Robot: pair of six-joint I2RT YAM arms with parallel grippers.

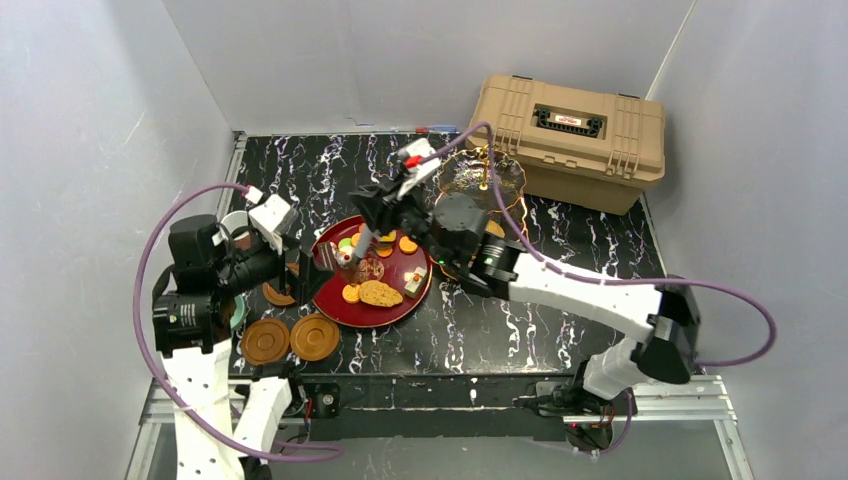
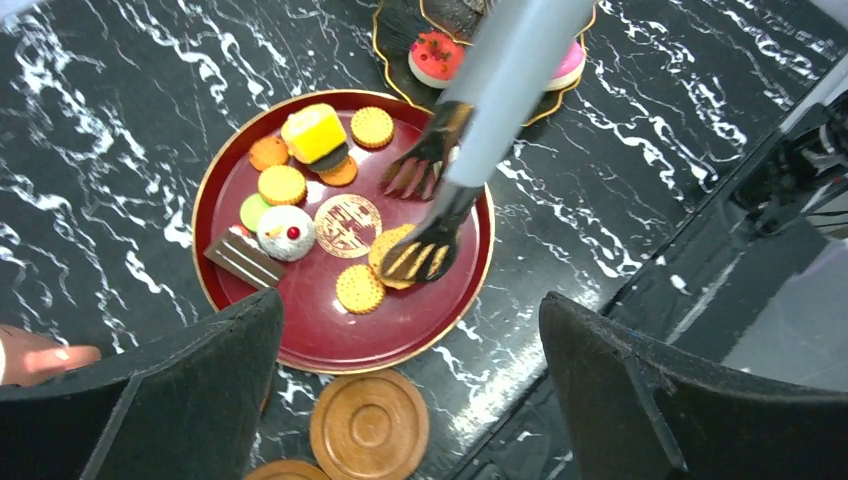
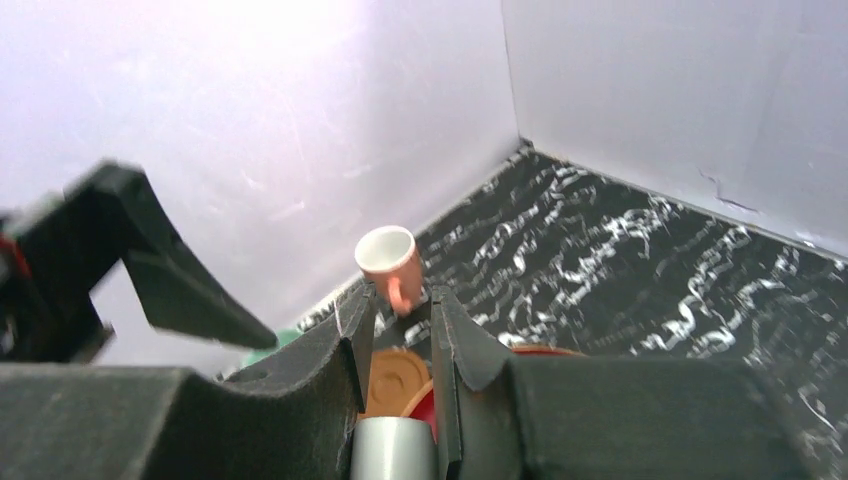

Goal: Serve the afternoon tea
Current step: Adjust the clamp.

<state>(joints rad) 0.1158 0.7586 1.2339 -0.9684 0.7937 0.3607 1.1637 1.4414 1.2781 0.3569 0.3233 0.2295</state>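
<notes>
Pastries (image 2: 283, 185) lie on the red tray (image 2: 330, 335); tongs (image 2: 505, 80) reach over its middle, handle pinched in my right gripper's (image 3: 398, 320) narrowed jaws. My left gripper (image 2: 410, 303) hangs above the tray's edge by the saucers (image 2: 369, 425), jaws wide and holding nothing.
</notes>
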